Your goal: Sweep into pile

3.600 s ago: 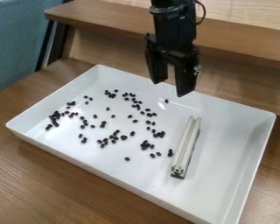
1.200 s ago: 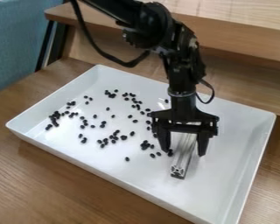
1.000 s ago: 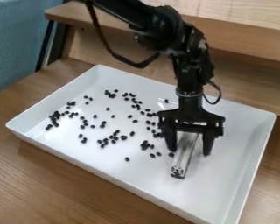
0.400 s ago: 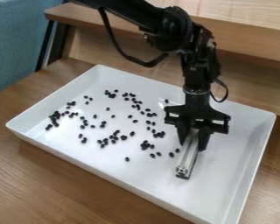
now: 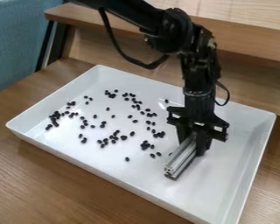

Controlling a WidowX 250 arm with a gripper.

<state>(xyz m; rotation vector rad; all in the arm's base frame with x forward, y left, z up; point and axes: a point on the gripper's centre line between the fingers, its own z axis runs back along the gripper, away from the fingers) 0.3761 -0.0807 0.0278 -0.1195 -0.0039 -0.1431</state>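
While I hold the gripper (image 5: 192, 145) clamped on the aluminium extrusion (image 5: 181, 160) | slack grip could let it swivel mid-sweep | black beans (image 5: 145, 145) might escape

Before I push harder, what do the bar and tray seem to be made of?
Bar: likely aluminium, satin; silvery grooved sides and a slotted end suggest an extrusion.
Tray: probably glossy white plastic, given its bright reflections, though enamel is possible.
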